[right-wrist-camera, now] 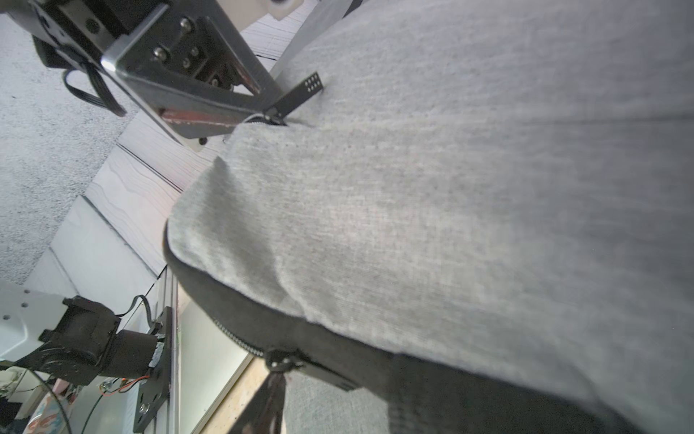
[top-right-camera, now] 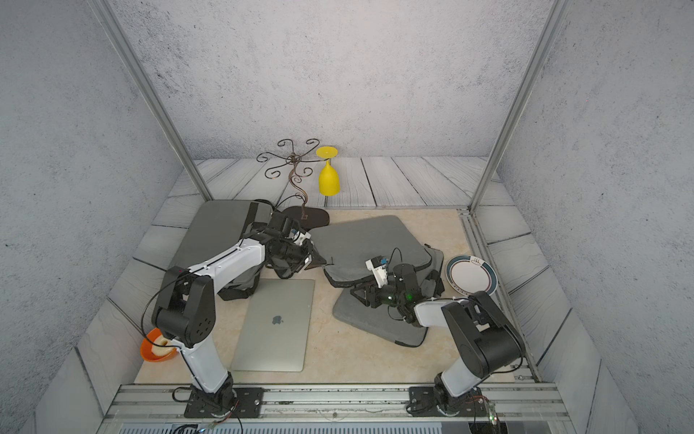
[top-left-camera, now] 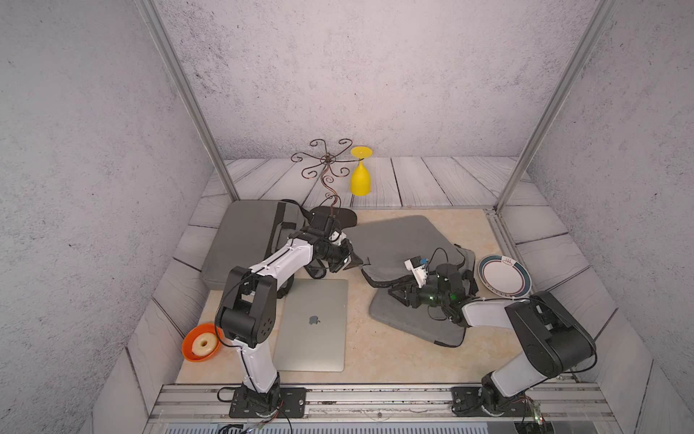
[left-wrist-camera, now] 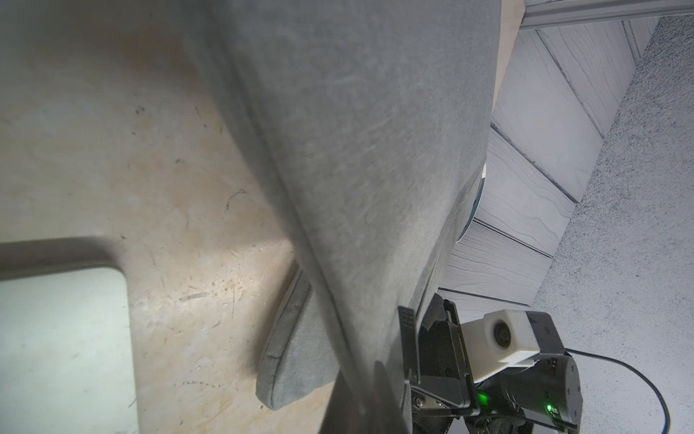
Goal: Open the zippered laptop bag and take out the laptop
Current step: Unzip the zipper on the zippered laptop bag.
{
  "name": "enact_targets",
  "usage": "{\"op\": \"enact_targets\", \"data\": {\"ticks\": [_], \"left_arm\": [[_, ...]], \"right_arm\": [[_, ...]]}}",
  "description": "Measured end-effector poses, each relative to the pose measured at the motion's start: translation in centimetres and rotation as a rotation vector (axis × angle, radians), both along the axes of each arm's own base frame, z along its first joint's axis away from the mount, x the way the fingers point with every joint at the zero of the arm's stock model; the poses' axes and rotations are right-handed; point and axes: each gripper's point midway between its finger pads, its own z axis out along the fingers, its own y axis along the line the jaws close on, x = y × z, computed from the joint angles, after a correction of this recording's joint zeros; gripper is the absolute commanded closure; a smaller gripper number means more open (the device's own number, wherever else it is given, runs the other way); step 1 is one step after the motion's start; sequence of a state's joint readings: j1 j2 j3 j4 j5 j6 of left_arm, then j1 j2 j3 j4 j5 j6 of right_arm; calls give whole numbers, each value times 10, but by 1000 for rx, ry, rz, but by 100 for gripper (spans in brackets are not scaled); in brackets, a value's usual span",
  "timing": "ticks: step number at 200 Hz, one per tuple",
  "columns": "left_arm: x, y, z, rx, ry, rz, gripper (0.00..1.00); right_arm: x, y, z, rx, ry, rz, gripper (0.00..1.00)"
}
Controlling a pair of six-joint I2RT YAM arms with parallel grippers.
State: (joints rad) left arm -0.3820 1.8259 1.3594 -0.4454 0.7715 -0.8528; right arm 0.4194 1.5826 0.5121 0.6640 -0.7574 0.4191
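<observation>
Zipper slider (right-wrist-camera: pixel 278 359) on laptop bag (right-wrist-camera: pixel 450 188): right wrist view only

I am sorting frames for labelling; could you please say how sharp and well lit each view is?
In both top views: sharp, evenly lit, the grey fabric laptop bag casting soft shadow; left wrist view: bag blurred near the lens, silver laptop washed out; right wrist view: fabric soft, black zipper slider out of focus.

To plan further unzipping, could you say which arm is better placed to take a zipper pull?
Right, I'd say: the right fingers sit beside a zipper pull, while the left fingers are shut on the bag edge.
</observation>
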Motion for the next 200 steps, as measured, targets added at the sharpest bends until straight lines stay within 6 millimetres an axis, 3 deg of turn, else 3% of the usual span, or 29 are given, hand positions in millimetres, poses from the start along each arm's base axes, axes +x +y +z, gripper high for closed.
{"op": "enact_targets", "data": {"ticks": [53,118,200], "left_arm": [[1,0,-2,1,4,0,100],[1,-1,-1,0,5,-2,100],[0,0,-2,6,3,-10,100]], "right_arm": [[-2,9,7,77,24,45,62],[-2,10,15,125,28,48,78],[-10,7,11,122,33,51,86]]}}
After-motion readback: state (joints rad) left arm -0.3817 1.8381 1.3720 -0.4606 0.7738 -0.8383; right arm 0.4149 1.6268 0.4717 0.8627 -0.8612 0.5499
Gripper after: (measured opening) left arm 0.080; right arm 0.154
